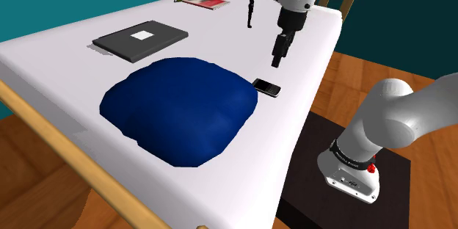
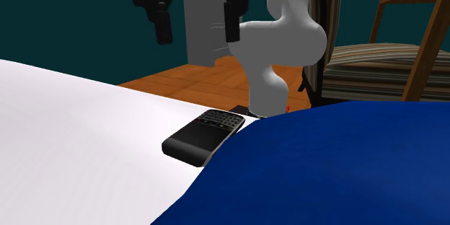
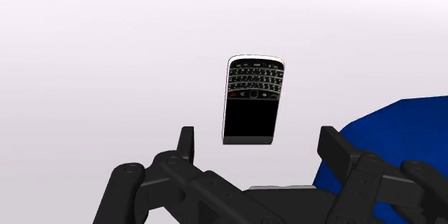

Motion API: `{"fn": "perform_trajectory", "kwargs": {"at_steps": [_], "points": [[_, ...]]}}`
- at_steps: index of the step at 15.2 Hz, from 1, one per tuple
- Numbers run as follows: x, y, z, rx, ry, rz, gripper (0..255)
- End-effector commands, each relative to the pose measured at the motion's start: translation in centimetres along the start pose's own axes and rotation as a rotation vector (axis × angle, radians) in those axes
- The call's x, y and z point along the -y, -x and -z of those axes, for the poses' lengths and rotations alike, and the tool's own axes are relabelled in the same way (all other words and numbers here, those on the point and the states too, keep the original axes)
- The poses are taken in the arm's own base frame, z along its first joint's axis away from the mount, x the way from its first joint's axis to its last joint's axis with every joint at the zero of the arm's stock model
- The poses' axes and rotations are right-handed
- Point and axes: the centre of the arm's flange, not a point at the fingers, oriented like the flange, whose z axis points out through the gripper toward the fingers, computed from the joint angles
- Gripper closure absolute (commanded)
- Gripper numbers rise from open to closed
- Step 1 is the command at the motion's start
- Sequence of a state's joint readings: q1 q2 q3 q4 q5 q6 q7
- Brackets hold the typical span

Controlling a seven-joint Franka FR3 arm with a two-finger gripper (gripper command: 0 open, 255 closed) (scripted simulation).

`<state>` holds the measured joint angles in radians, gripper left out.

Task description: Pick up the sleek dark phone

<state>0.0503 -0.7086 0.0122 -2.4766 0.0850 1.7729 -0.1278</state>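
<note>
One dark phone point(image 3: 251, 100) flat at twelve o'clock from gripper point(image 3: 257, 147), long side pointing straight away, fingers point(image 3: 337, 151) spread wide, pinching nothing

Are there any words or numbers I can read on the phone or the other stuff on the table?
None can be read.
phone: the keys carry tiny marks, too small to read.
dark flat case: its white patch shows no words I can make out.
red and white card: too small to read.
</note>
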Motion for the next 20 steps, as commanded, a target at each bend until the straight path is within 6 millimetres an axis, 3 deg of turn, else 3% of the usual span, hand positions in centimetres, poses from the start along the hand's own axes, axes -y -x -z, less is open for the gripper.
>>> {"fn": "perform_trajectory", "kwargs": {"at_steps": [1,4,12,14,15,20], "points": [[0.7,-1.3,-2.5,0.017,0.006,0.036,0],[1.8,-2.9,-6.2,0.043,0.016,0.088,0],[1.7,-3.0,-10.5,0.047,0.017,0.096,0],[1.7,-3.0,-10.8,0.047,0.017,0.096,0],[1.7,-3.0,-10.7,0.047,0.017,0.096,255],[1.7,-3.0,-10.7,0.047,0.017,0.096,255]]}}
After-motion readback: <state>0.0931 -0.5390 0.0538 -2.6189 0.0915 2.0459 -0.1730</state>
